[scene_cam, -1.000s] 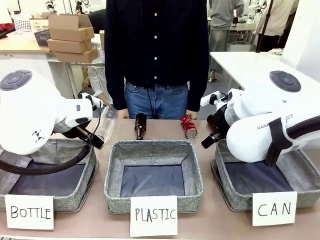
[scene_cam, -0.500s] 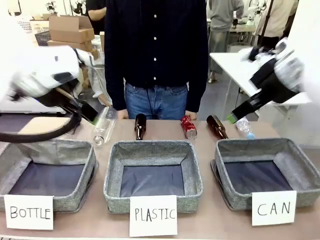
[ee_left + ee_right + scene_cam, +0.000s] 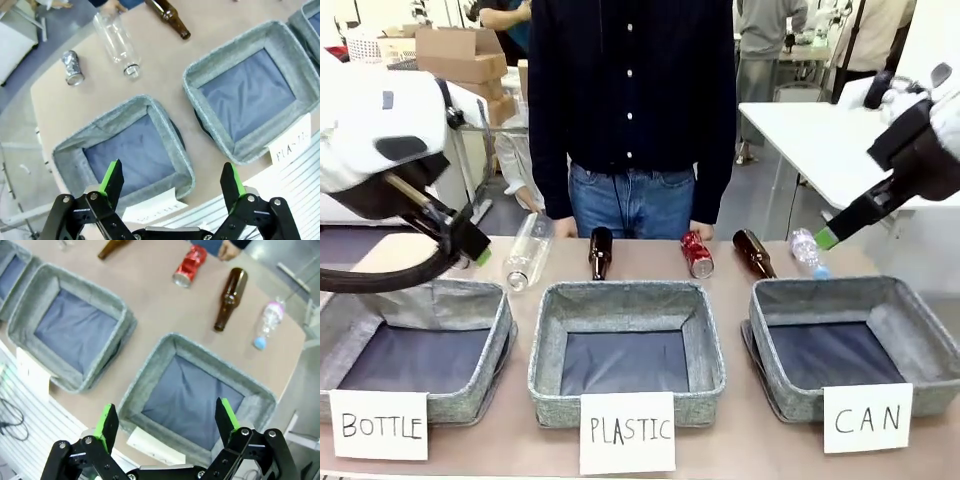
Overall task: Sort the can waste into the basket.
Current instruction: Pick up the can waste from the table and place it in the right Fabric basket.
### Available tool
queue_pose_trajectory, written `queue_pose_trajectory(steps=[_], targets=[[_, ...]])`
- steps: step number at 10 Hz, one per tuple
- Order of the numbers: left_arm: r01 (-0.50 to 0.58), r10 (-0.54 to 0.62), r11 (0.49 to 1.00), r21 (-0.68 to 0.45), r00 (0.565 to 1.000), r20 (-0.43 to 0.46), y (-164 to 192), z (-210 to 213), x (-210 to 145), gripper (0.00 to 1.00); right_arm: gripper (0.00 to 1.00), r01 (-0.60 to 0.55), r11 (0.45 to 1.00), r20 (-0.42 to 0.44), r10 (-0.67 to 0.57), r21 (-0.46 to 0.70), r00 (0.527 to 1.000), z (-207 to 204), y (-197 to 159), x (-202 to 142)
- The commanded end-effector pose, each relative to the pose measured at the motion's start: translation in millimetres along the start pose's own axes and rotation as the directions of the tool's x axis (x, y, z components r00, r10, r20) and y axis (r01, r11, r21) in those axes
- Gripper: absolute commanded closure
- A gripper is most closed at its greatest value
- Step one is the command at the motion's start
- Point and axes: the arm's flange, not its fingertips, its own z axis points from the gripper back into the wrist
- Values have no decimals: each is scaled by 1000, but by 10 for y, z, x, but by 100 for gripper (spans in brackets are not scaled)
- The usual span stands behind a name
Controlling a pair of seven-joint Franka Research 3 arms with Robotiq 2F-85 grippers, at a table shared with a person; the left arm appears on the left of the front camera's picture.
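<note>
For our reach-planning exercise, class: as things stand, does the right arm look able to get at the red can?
Probably yes. The right gripper is open and raised above the table; the red can lies uncovered, apart from the brown bottle beside it, with bare table around.

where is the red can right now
In the front view the red can lies on the table's far side, right of centre, between two brown bottles, just beyond the PLASTIC basket's far right corner.

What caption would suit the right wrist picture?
Open right end effector above the empty basket, red can on the table beyond.
</note>
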Motion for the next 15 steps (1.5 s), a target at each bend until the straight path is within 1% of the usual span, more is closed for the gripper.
queue_pose_trajectory(steps=[1,2,3,4,5,6,7,8,9,10,11,15], targets=[[54,-51,980,-192,998,20,9,15,-2,0,0,54,994,32,-57,100,998,35,-72,-40],[20,12,923,-385,997,82,186,29,-46,0,0,154,933,77,-189,326,979,63,-195,-128],[-58,181,806,-589,972,152,457,63,-198,0,0,317,785,-17,-364,533,931,99,-362,-225],[-76,370,634,-770,904,215,733,94,-418,0,0,387,630,-92,-449,674,889,117,-576,-352],[-91,576,509,-856,775,259,962,117,-690,0,0,429,429,-167,-525,795,835,116,-927,-480],[-85,682,454,-887,674,284,1090,148,-941,0,0,468,269,-233,-602,842,764,118,-1215,-615],[-61,723,439,-896,616,312,1153,169,-1135,0,0,511,164,-289,-665,844,689,89,-1435,-753],[-40,758,421,-906,564,327,1194,159,-1269,0,0,536,97,-314,-717,839,622,41,-1572,-867],[-140,775,447,-883,554,304,1196,109,-1288,0,0,544,93,-311,-735,834,602,-6,-1598,-930],[-119,596,566,-816,743,305,1822,710,-500,0,0,585,244,-229,-753,774,617,-10,-1476,-913],[-119,596,566,-816,743,305,1822,710,-500,0,0,463,258,-211,-637,848,741,81,-1606,-1044],[-119,596,566,-816,743,305,1822,710,-500,0,0,463,258,-211,-637,848,741,81,-1606,-1044]])
